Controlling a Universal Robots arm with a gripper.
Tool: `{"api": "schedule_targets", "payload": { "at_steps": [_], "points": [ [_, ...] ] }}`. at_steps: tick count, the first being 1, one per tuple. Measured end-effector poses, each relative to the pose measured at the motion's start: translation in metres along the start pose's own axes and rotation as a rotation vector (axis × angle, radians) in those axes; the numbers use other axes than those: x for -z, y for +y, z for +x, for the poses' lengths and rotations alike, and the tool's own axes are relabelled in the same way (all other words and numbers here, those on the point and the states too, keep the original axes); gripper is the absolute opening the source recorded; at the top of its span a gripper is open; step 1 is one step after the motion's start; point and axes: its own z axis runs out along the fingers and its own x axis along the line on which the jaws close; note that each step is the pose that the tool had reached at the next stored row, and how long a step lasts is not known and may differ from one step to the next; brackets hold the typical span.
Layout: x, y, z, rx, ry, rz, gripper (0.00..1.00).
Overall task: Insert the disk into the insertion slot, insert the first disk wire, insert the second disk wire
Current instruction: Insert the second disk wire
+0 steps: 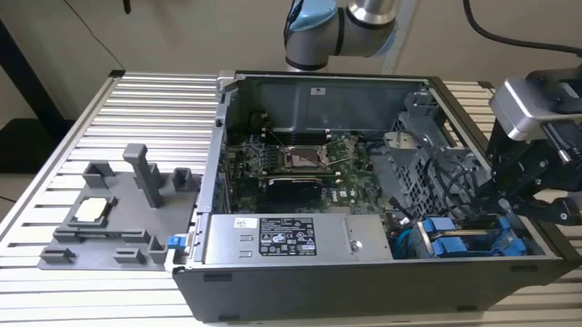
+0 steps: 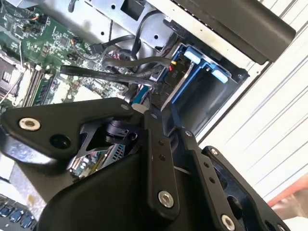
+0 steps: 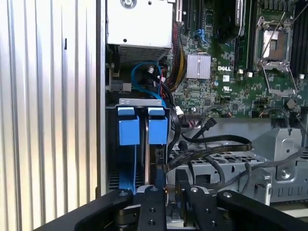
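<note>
the gripper (image 3: 166, 190) pinches a stiff cable connector at the seated disk (image 3: 157, 126); fragile, best held by its plastic plug.

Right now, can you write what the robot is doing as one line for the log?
gripper: at drive bay, fingers on cable | disk: in slot beside other blue-carriered drive | case: open

Exterior view: high, off the arm, looks down into the open case (image 1: 382, 272) on the slatted table (image 1: 136, 122); whole case in frame, at mid range. First wrist view: close above the drive bay (image 3: 142, 126), faces down past the linkage toward the motherboard (image 3: 231, 72). Second wrist view: close, tilted, looks across the linkage at that bay (image 2: 202, 72). All three share the bay and cables.
</note>
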Motion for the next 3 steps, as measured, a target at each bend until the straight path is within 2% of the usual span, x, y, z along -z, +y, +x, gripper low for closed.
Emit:
{"api": "schedule_targets", "payload": {
  "at_steps": [3],
  "points": [
    [0.0001, 0.0000, 0.0000, 0.000, 0.0001, 0.0000, 0.24]
  ]
}}
